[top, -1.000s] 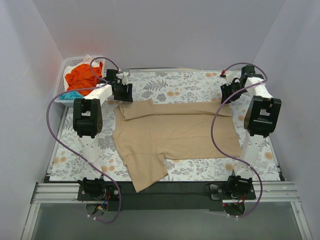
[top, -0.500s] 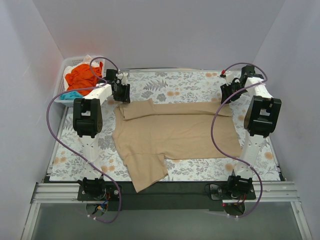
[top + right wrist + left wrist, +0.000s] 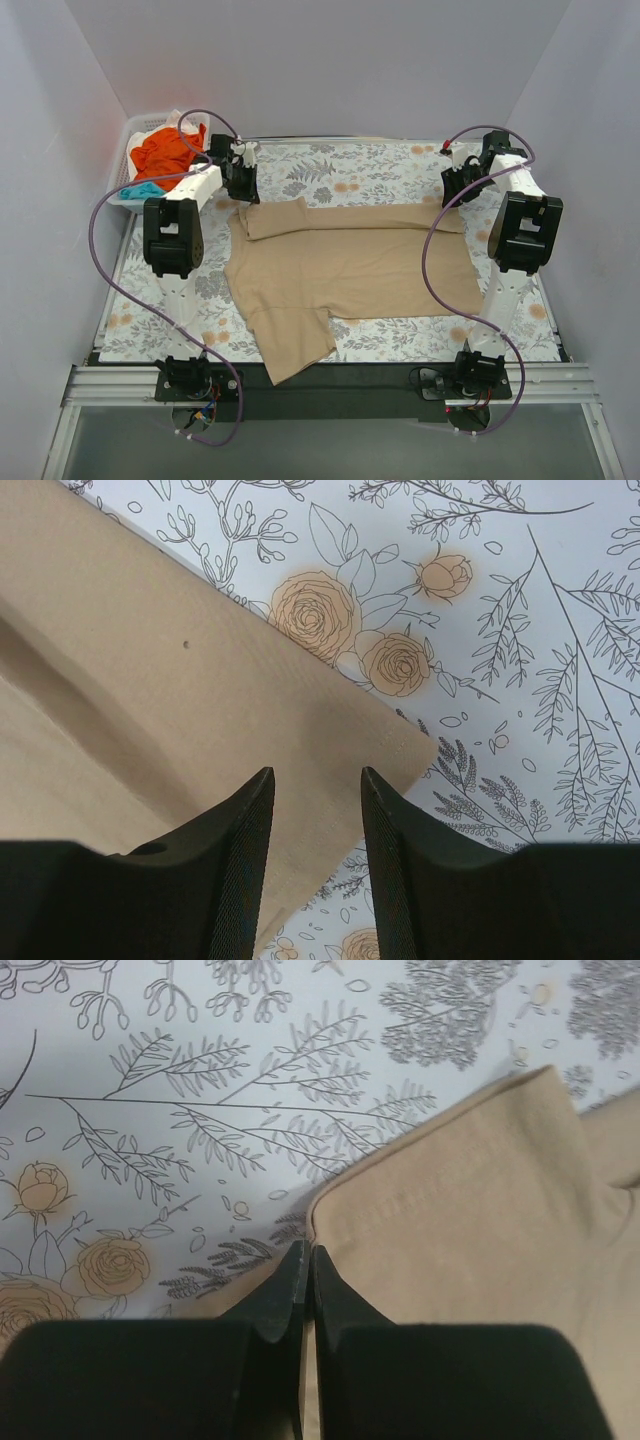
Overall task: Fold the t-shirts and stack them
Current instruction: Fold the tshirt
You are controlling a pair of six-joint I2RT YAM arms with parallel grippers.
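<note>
Roughly: tan t-shirt (image 3: 350, 265) spread flat, long axis left-right.

teal shirt (image 3: 143, 189) partly behind left arm (image 3: 172, 235), basket (image 3: 133, 133) partly hidden

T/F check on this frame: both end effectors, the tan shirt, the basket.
1. The left end effector is open. False: its jaws are shut on the far-left corner of the tan t-shirt.
2. The right end effector is open over the shirt's far-right corner. True.
3. The orange t-shirt lies in the basket. True.
4. The tan t-shirt is in the basket. False: it lies spread on the table cover, only its far edge folded over.
</note>
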